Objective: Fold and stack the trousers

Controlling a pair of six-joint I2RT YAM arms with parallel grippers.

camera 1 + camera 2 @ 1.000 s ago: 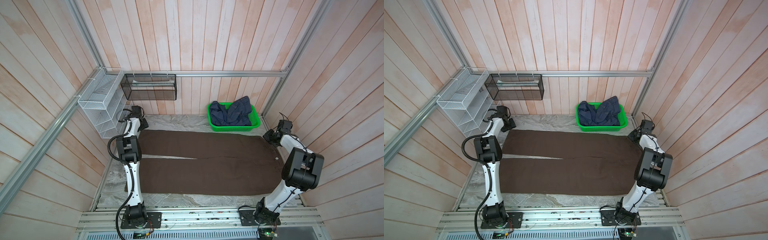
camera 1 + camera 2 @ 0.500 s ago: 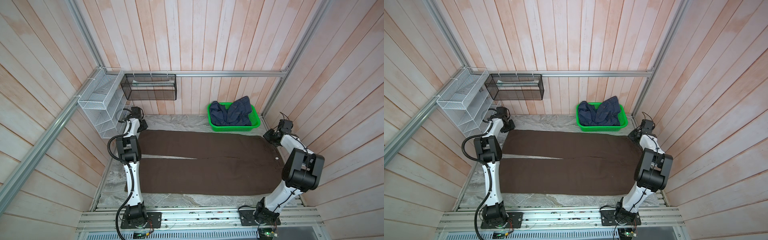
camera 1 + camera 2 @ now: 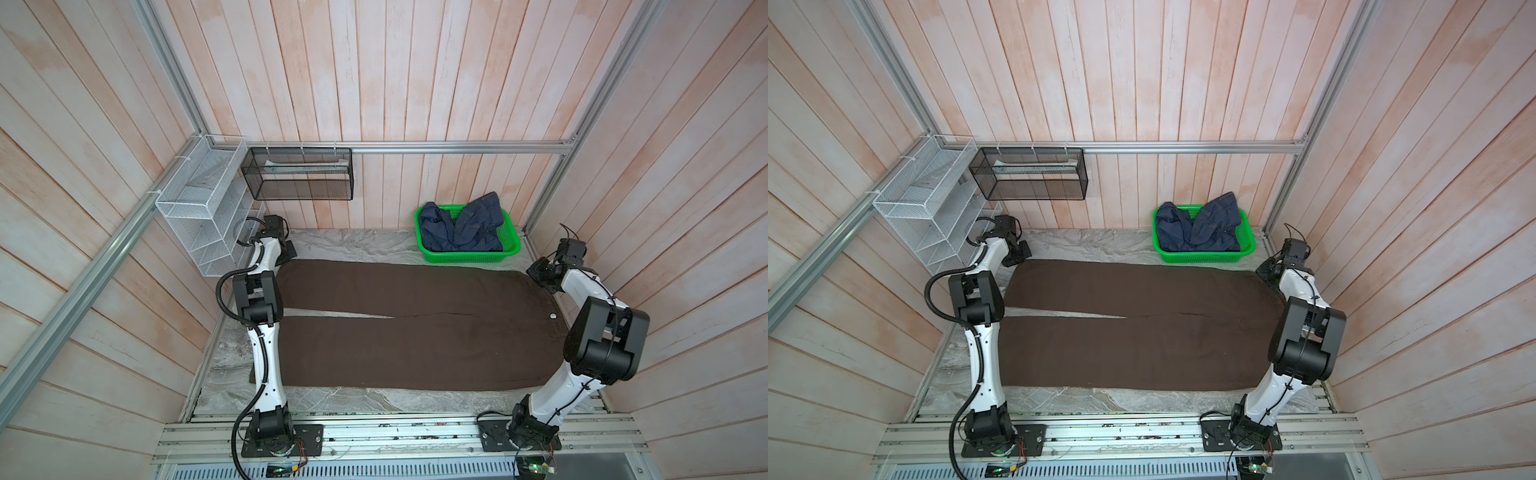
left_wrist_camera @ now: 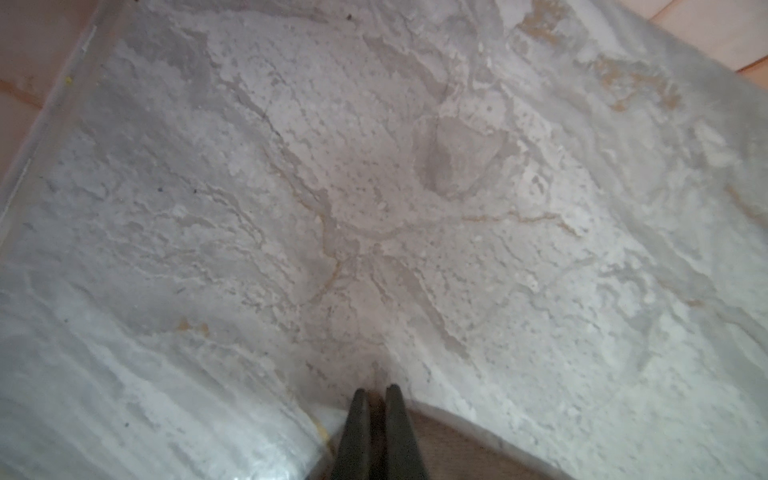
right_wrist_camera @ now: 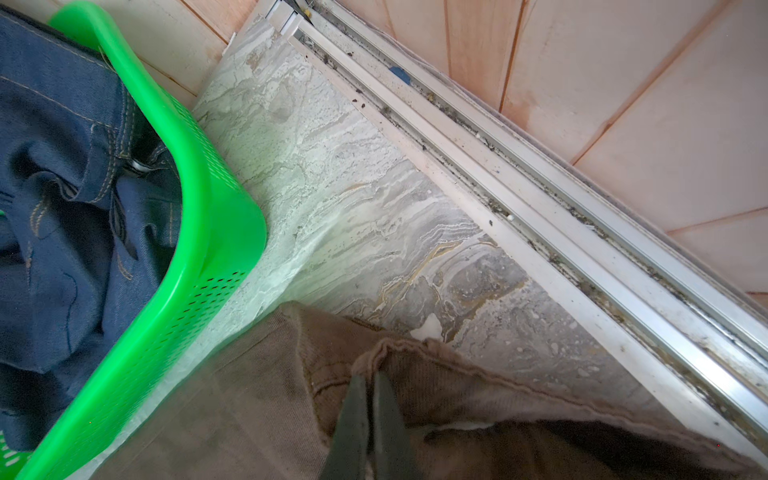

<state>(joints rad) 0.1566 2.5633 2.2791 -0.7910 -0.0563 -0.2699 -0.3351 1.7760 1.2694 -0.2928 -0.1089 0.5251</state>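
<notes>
Though half under trousers (image 3: pixel 415 332), grey marbled tabletop (image 3: pixel 353 245).

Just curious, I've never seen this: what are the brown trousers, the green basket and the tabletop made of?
Brown trousers: matte woven cloth, perhaps cotton; fine ribbing and a fuzzy stitched edge show up close. Green basket: glossy moulded plastic, its wall pierced with small slots. Tabletop: grey-white veined marble look, possibly only a printed surface.

Trousers (image 3: pixel 1133 328) lie flat across table (image 3: pixel 1059 401), legs parallel. Left gripper (image 3: pixel 1018 257) at far hem corner; right gripper (image 3: pixel 1268 271) at far waist corner.
</notes>
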